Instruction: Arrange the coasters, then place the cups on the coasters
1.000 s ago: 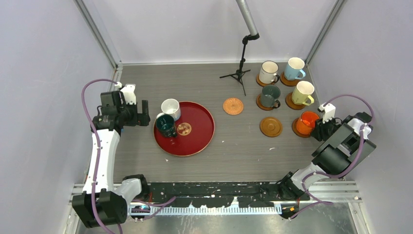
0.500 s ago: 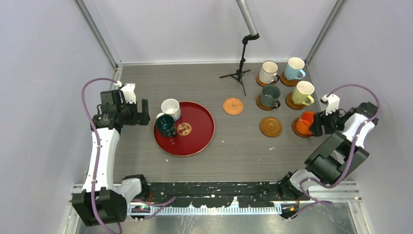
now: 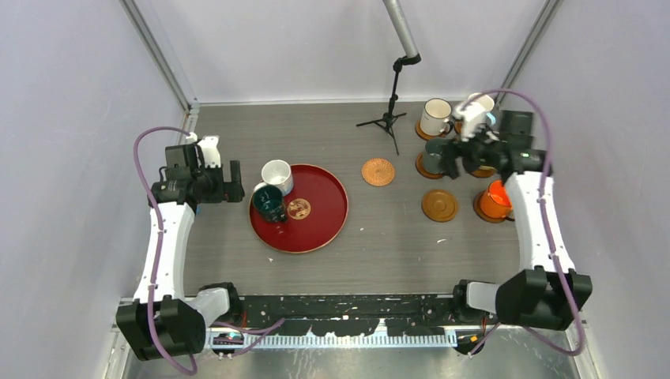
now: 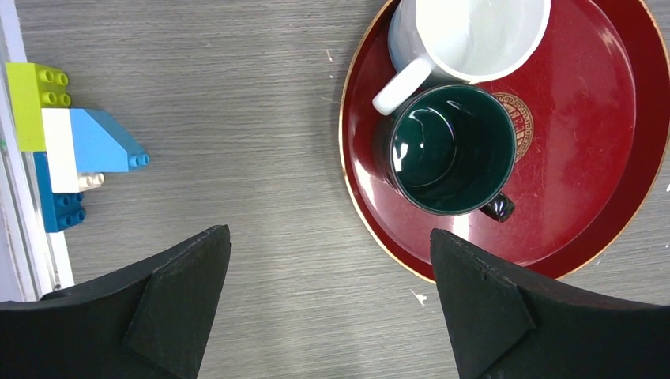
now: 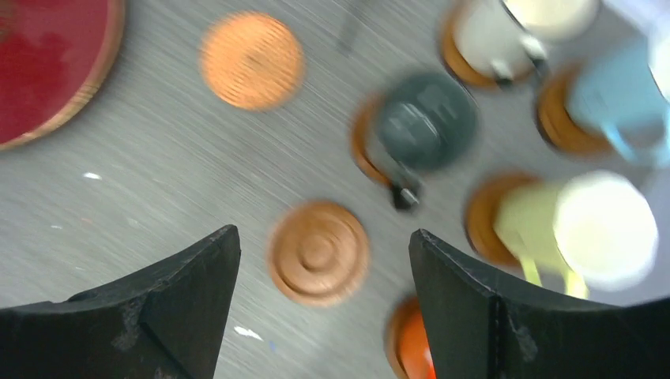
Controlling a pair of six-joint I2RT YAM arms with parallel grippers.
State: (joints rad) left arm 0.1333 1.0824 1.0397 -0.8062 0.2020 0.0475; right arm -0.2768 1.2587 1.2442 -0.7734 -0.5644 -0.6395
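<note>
Both are released and empty. The left end effector [image 4: 329,231] hovers left of the red tray [image 3: 324,230], where the white cup [image 3: 276,174] and dark teal cup [image 3: 269,204] sit side by side. The right end effector [image 5: 324,231] hangs above a bare wooden coaster [image 5: 318,253] near the grey-green cup [image 5: 427,118] — far right on the bench [image 3: 379,245].

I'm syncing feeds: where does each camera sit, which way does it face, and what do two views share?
Top external: fixed above and behind, looking down at the table; left arm, right arm show.
Left wrist: on left arm, facing down at red tray and dark teal mug; open left pincer shows.
Right wrist: on right arm, facing down at bare wooden coaster, blurred; open right pincer shows.
Shared: top and left wrist both show the tray.
</note>
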